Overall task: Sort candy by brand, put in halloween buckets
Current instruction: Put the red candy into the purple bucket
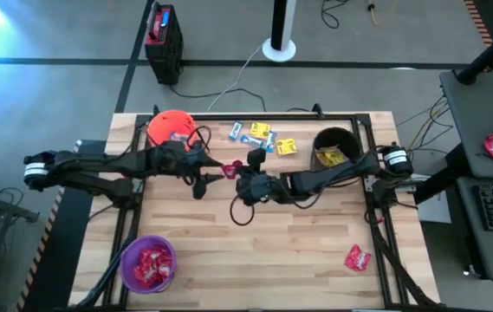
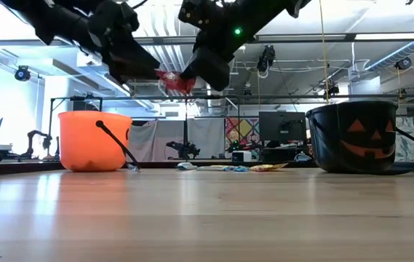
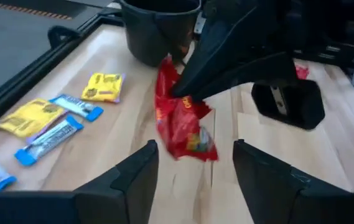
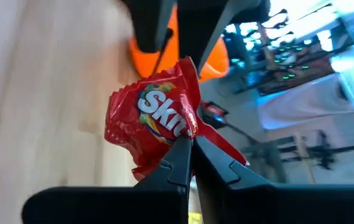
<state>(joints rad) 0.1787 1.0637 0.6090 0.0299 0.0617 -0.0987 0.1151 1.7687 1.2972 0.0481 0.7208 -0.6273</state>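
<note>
A red candy packet hangs in the air over the middle of the table, with my right gripper shut on it. My left gripper is open, one finger on either side of the packet's lower end, not touching it. The orange bucket stands at the far left and the black bucket at the far right. The purple bucket at the near left holds red packets. Blue-and-white and yellow candies lie flat between the two far buckets. My right gripper pinches the red packet by one edge between its two fingertips. The fingers come from the table's right side, slanting a little downward. The packet is lifted well clear of the table and sticks out crumpled beyond the fingertips toward my left gripper.
One red packet lies alone near the table's right front corner. A black frame rail runs along the far edge. The near middle of the wooden table is bare.
</note>
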